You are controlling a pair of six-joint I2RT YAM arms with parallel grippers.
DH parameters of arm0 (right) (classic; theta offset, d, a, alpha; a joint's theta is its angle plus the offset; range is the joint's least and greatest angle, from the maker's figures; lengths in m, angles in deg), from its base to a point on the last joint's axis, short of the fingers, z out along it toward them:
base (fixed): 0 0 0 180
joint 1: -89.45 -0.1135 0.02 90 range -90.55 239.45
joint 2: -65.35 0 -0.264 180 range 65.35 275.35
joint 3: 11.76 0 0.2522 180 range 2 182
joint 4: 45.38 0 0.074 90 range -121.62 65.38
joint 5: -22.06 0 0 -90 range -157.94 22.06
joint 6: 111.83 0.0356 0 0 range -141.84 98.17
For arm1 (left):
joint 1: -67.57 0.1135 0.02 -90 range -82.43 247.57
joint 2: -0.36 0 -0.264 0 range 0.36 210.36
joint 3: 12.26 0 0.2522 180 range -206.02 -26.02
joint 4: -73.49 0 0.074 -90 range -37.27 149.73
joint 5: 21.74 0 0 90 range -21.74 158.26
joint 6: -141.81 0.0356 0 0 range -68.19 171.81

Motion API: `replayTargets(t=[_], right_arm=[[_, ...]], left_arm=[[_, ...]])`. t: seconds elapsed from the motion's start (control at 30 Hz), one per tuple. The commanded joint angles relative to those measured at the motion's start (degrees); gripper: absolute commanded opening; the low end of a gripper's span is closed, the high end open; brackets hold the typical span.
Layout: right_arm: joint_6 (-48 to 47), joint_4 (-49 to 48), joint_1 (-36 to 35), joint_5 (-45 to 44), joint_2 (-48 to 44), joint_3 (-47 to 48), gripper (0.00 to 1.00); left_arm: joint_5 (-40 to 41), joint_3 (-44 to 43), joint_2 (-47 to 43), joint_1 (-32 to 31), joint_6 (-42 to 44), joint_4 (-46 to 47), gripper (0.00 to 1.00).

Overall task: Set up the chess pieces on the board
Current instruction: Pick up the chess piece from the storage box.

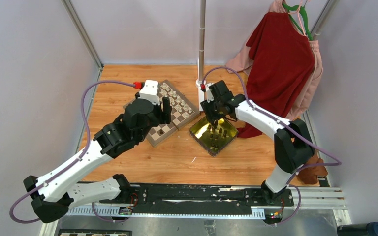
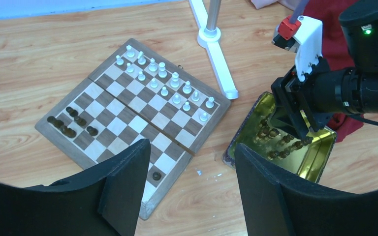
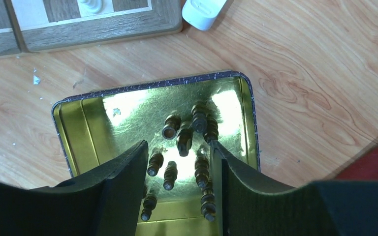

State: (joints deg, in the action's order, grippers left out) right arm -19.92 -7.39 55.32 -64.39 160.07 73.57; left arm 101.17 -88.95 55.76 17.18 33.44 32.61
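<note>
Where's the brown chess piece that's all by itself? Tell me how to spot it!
Look at the checkered board. White pieces fill its far side and brown pieces huddle in one corner. The lone brown piece stands on the edge row facing the gold tray, with no piece next to it.

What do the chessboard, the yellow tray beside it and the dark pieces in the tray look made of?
Board: wood by the look, grain visible in squares and pale rim, satin finish. Tray: probably thin metal; its gold inside is mirror-shiny with hard glare. Dark pieces: likely turned wood, stained brown, slight sheen; plastic can't be ruled out.
</note>
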Motion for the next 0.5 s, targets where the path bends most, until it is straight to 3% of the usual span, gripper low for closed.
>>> replayTargets(t=[0.0,0.47], right_arm=[[-0.1,1.35,-0.85,-1.46,2.38,2.95,0.53],[-1.05,1.34,0.26,-2.58,7.56,6.11,0.51]], left_arm=[[1.17,0.93,-1.58,-0.32,1.76,0.56,0.69],[-0.06,1.38,-3.56,-0.32,6.67,2.49,0.69]])
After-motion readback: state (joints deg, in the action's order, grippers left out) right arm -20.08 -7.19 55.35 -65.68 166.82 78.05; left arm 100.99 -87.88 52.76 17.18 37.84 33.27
